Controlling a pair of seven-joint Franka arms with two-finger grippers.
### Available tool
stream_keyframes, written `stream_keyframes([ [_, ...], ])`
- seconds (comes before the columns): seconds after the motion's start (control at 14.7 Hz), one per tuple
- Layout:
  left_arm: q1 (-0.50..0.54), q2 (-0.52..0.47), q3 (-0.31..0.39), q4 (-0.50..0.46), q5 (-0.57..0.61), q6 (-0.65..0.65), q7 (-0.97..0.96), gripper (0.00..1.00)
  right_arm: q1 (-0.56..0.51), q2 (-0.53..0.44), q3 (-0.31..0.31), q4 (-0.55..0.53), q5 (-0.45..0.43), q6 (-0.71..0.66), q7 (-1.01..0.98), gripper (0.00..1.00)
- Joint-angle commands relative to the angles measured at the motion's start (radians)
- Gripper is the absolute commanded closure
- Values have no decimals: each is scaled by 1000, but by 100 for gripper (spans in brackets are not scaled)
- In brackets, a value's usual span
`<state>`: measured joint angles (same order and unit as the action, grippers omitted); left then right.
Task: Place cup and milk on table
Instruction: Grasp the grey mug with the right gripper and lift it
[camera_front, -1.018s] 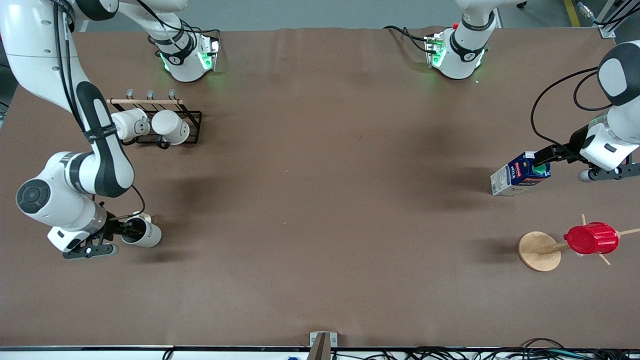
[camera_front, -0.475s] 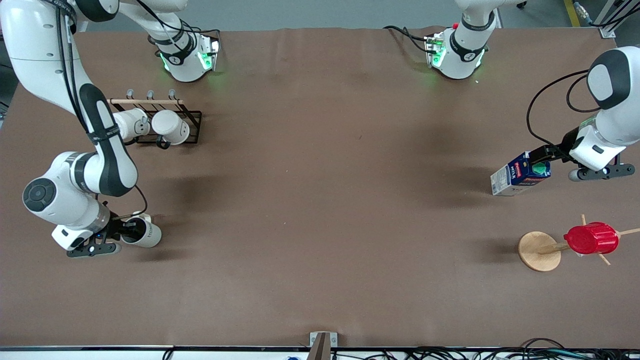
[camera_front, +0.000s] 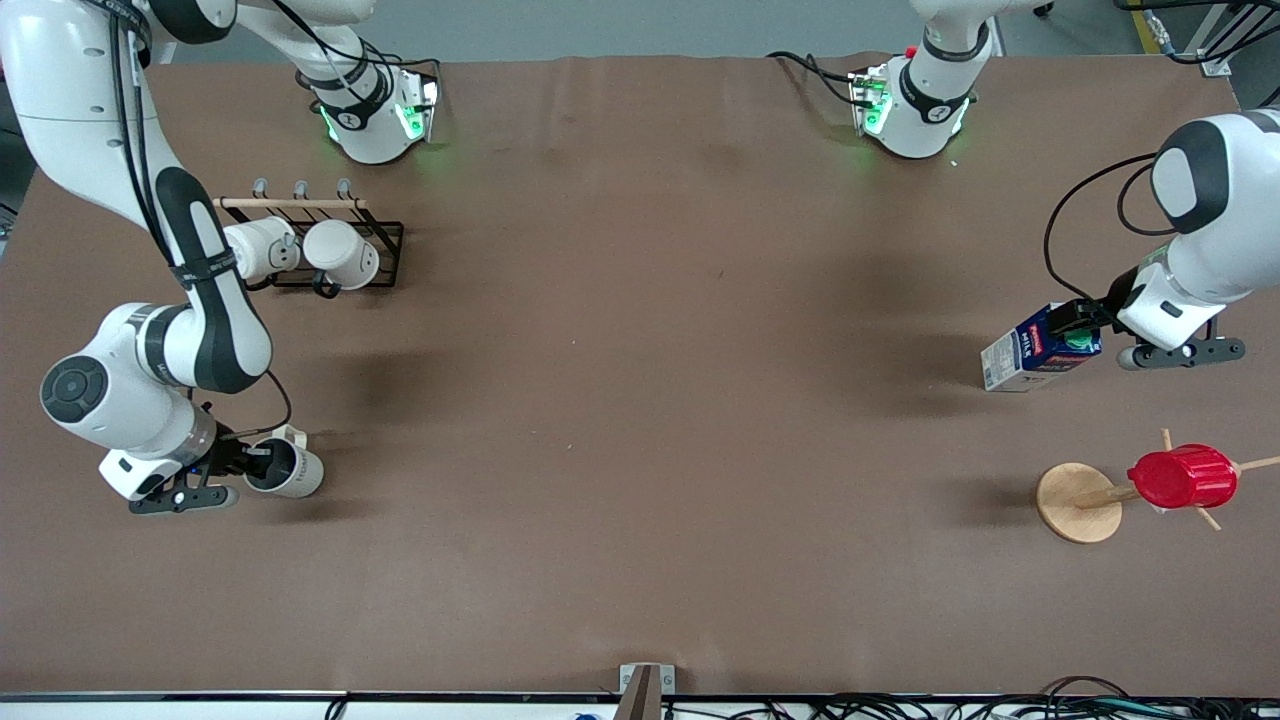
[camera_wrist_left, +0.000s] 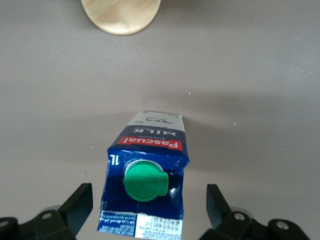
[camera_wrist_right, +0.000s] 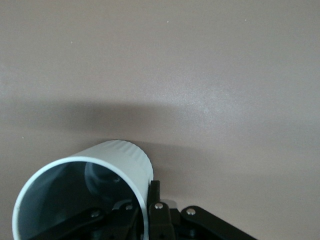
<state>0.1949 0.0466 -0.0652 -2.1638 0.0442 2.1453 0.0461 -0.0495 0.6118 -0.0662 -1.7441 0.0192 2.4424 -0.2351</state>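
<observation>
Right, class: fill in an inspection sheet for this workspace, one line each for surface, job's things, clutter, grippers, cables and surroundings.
Surface: table, brown cover.
Job's things: cup at the right arm's end; milk upright at the left arm's end.
Clutter: two white mugs in a wire rack; red cup on a wooden stand.
Grippers: right gripper shut on the cup's rim; left gripper open around the milk.
Cables: black cable on left arm.
Surroundings: grey floor and a metal frame beyond the table.
</observation>
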Motion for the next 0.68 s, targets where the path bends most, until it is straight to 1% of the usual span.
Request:
stream_keyframes([
  [0.0,6,-2,-4,-24,19,24,17,0,7,-32,11,3,5,-41,10,100],
  [0.14,8,1,-4,-25,19,24,23,0,36,-58,25,53,12,-161,61,100],
  [0.2,9,4,-4,-25,19,24,24,0,62,-76,49,76,10,-219,107,100],
  [0.27,9,6,-4,-27,19,24,23,0,88,-92,83,87,-1,-245,147,100],
  [0.41,9,6,-4,-30,19,24,23,0,144,-101,149,124,-5,-284,230,100],
  [0.48,12,6,-4,-30,19,24,23,0,175,-99,176,129,-10,-283,313,100],
  [0.54,18,6,-4,-31,19,24,23,0,215,-95,192,132,-37,-278,397,100],
  [0.61,20,7,-4,-31,19,24,23,0,262,-90,210,149,-89,-276,481,100],
])
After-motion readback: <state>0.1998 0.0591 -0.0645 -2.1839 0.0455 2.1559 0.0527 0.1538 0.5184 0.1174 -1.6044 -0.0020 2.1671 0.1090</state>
